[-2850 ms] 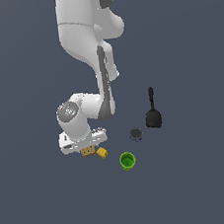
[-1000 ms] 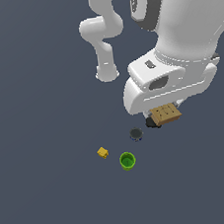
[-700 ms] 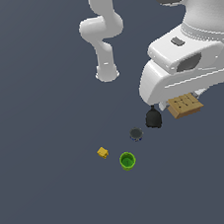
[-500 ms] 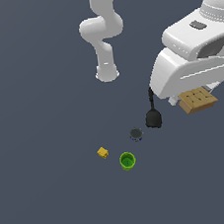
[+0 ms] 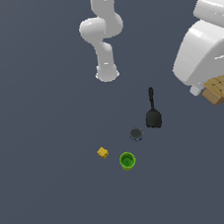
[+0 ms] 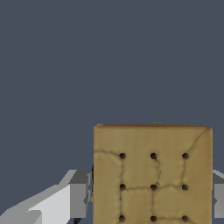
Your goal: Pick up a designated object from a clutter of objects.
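Observation:
The tan-brown cracker-like square block (image 5: 221, 88) is held high above the floor at the exterior view's right edge, under the white hand of the arm. In the wrist view the block (image 6: 152, 173) fills the space between the two grey fingers (image 6: 79, 194), which press on its sides. My gripper (image 5: 216, 91) is shut on it; one light grey fingertip shows at the block's left side in the exterior view. The other pieces lie on the floor below: the yellow cube (image 5: 102, 152), the green cup (image 5: 127, 160), the dark grey round piece (image 5: 135, 134) and the black spatula (image 5: 153, 112).
The arm's white base column (image 5: 102, 35) stands at the back, behind the spatula. The floor is a plain dark grey surface (image 5: 40, 118).
The gripper has carried the cracker block up and toward the exterior view's right, away from the items on the floor. The other items have not moved.

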Robot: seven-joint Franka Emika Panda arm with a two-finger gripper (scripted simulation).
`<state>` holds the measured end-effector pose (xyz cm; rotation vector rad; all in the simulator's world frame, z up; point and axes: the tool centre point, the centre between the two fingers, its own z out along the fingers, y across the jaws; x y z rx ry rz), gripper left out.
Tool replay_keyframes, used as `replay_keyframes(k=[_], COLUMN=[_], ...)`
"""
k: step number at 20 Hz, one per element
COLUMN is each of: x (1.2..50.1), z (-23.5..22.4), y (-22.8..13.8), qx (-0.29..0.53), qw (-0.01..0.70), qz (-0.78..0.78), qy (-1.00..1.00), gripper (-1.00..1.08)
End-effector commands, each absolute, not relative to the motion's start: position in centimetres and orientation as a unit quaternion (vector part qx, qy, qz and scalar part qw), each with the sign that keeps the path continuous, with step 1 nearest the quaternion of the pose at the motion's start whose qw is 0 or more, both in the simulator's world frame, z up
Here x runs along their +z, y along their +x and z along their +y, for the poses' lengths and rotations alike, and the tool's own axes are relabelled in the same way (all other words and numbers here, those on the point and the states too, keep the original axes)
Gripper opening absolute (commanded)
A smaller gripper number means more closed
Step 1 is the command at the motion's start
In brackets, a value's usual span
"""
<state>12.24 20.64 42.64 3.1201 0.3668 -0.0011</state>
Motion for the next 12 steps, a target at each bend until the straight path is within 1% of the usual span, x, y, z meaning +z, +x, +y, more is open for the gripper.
replay_keyframes(k=[1,12], x=[43.2,43.99], z=[21.05,21.73], y=[12.41,12.7], qx=[0.0,0.0], qw=[0.0,0.0], qz=[0.116,0.117], qy=[0.993,0.993], gripper=[-1.0,-1.0])
